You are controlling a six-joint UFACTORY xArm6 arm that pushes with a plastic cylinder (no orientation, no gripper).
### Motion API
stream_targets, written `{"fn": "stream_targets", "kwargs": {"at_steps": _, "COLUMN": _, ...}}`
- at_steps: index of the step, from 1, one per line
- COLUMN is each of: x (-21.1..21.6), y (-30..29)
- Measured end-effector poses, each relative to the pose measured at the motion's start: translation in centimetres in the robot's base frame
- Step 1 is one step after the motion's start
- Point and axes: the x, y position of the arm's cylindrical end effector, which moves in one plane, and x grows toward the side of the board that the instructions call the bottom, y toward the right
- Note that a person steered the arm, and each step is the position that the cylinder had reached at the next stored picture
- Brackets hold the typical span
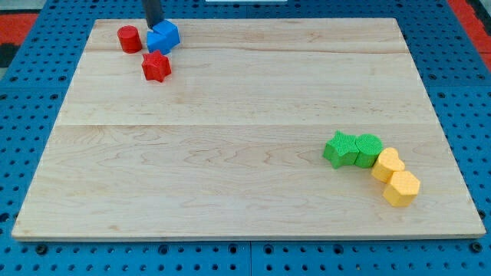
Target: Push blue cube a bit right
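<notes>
Yellow blocks [396, 177] lie nearest, well apart from my tip [154, 26], which is pressed against blue cube [163, 36], red cylinder [129, 38] just beside, no jaws fitted.

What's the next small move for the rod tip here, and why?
Probably a short slide toward the view's right. My tip sits at the upper-left edge of the blue cube block, apparently touching it, so it is already on the pushing side. The red cylinder block lies to the cube's left and the red star-shaped block below it, so the wooden board to the right looks open.
</notes>
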Motion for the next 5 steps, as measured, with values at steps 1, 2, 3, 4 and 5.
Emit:
{"fn": "stream_targets", "kwargs": {"at_steps": 1, "x": -0.5, "y": -1.6}}
{"fn": "stream_targets", "kwargs": {"at_steps": 2, "x": -0.4, "y": -1.7}}
{"fn": "stream_targets", "kwargs": {"at_steps": 3, "x": -0.2, "y": -1.6}}
{"fn": "stream_targets", "kwargs": {"at_steps": 4, "x": 0.5, "y": -1.5}}
{"fn": "stream_targets", "kwargs": {"at_steps": 5, "x": 1.4, "y": 0.1}}
